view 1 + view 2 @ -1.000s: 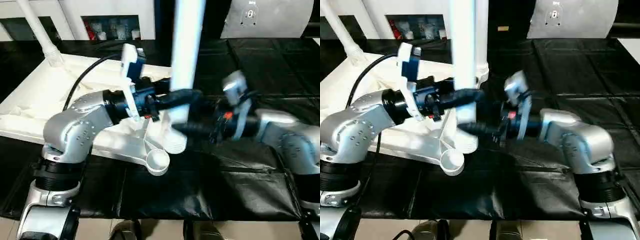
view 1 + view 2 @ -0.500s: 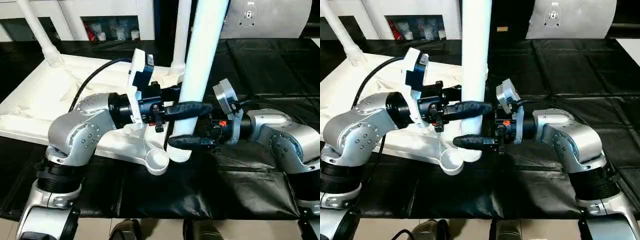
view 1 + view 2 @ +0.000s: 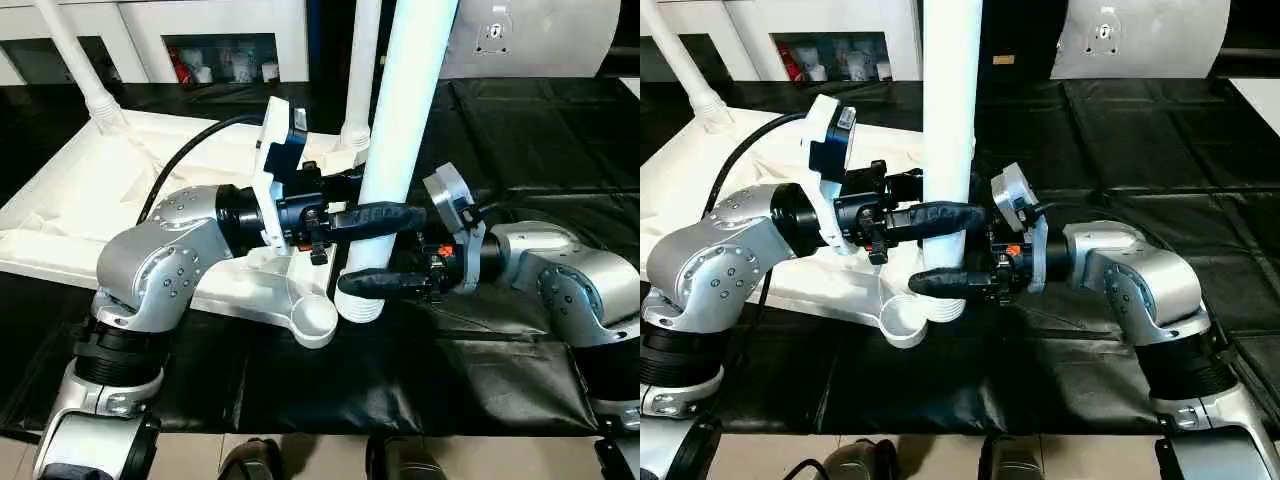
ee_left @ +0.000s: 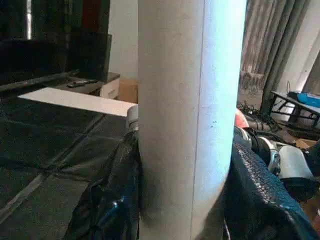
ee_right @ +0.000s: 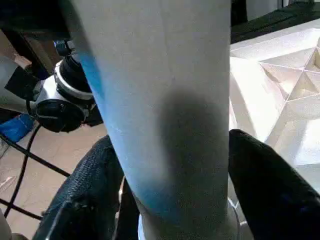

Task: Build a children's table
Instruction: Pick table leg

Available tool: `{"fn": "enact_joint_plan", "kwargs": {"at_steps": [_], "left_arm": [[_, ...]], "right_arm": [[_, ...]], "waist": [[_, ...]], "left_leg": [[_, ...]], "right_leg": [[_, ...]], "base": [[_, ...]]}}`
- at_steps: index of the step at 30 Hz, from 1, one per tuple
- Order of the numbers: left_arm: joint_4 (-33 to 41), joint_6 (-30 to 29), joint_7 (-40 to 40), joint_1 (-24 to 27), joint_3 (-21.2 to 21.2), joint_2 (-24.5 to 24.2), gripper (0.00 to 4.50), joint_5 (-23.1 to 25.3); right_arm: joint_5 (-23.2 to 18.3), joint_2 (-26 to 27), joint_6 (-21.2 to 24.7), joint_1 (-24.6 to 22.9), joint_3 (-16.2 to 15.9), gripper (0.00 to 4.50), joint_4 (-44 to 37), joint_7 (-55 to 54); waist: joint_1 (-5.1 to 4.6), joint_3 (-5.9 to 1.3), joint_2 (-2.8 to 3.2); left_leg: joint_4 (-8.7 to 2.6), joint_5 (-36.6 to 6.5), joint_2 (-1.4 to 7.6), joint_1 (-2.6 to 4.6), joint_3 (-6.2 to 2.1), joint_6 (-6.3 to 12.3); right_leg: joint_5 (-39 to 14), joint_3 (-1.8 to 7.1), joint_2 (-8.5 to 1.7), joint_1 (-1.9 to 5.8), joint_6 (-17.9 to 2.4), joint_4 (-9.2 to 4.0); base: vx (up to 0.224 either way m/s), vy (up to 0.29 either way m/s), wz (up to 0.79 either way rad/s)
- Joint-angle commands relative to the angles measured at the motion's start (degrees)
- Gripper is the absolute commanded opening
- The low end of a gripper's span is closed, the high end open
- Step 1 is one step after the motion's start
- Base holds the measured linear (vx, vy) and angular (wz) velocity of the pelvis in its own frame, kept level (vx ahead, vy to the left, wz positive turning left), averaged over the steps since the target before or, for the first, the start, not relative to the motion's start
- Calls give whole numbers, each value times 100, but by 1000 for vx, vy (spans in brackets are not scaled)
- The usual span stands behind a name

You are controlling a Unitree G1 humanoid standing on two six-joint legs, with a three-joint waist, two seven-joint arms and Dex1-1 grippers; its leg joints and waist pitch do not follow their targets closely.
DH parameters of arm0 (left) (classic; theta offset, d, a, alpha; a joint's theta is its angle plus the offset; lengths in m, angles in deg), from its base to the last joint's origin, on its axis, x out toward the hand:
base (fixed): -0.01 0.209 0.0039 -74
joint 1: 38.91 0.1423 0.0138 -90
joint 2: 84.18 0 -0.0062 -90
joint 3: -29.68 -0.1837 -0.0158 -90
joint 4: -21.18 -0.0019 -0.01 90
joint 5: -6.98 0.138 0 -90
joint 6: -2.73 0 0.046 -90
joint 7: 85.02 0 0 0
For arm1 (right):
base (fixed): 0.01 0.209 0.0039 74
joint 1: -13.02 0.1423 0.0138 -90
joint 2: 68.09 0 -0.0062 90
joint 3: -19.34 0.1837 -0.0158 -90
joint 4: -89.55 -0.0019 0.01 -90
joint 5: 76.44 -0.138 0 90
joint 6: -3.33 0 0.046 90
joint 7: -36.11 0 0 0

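The left gripper [image 3: 372, 215] pinches a white leg [image 3: 405, 130] upright beside the empty corner socket [image 3: 313, 321] of the overturned tabletop [image 3: 80, 200] on the desk [image 3: 520, 130], apparently steadying it for seating, while the right gripper's [image 3: 940, 282] fingers straddle its threaded foot.

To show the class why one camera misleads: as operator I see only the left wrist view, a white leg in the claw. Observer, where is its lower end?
Observer: The table leg has its ribbed lower end beside the tabletop's near corner socket, not in it.
Operator: Is the left claw alone on it?
Observer: No, the right claw is at the leg too, below the left claw.
Operator: Other legs?
Observer: Two more legs already stand in far sockets.
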Motion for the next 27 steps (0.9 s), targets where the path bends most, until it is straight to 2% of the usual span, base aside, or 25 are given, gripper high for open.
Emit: {"fn": "enact_joint_plan", "kwargs": {"at_steps": [1, 10, 18, 21, 22, 24, 27], "left_arm": [[119, 58, -55, -31, -50, -21, 186, 33], [175, 67, -52, 11, -116, -32, 186, 44], [172, 72, -10, 8, -156, -44, 186, 105], [160, -93, 87, -7, -200, -84, 186, 119], [168, -162, 121, 0, -185, -75, 221, 73], [163, -235, 209, 7, -129, -26, 256, 3], [193, -261, 238, 34, -94, -17, 266, -40]], "right_arm": [[-74, 15, 58, 54, -62, 278, -38, 78], [-67, 72, 87, 49, -22, 211, -25, 94], [-29, 86, 87, 13, -38, 205, -56, 95], [-7, 106, 70, -20, -42, 204, -67, 77], [6, 117, 61, -41, -45, 204, -75, 63], [32, 136, 38, -60, -45, 204, -68, 37], [47, 158, 25, -84, -27, 201, -62, 0]], "waist": [[1, -560, -148], [7, -569, -149], [6, -577, -147], [8, -575, -145], [7, -577, -146], [10, -584, -134], [9, -581, -138]], "left_leg": [[-347, -540, 194, 99, -42, 549], [-340, -500, 193, 89, -41, 574], [-341, -497, 194, 90, -46, 554], [-338, -483, 193, 93, -42, 569], [-337, -480, 193, 90, -41, 570], [-334, -470, 193, 89, -44, 560], [-332, -496, 188, 92, -41, 561]], "right_leg": [[-1968, 246, -359, 418, -1049, -395], [-1866, 247, -361, 427, -1090, -381], [-1899, 243, -359, 433, -1068, -378], [-1868, 245, -359, 426, -1083, -378], [-1865, 246, -359, 428, -1084, -378], [-1828, 242, -357, 430, -1105, -373], [-1916, 240, -359, 427, -1074, -389]], "base": [[0, 0, 0], [0, 0, 0], [0, 0, 0], [0, 0, 0], [0, 0, 0], [0, 0, 0], [0, 0, 0]]}}
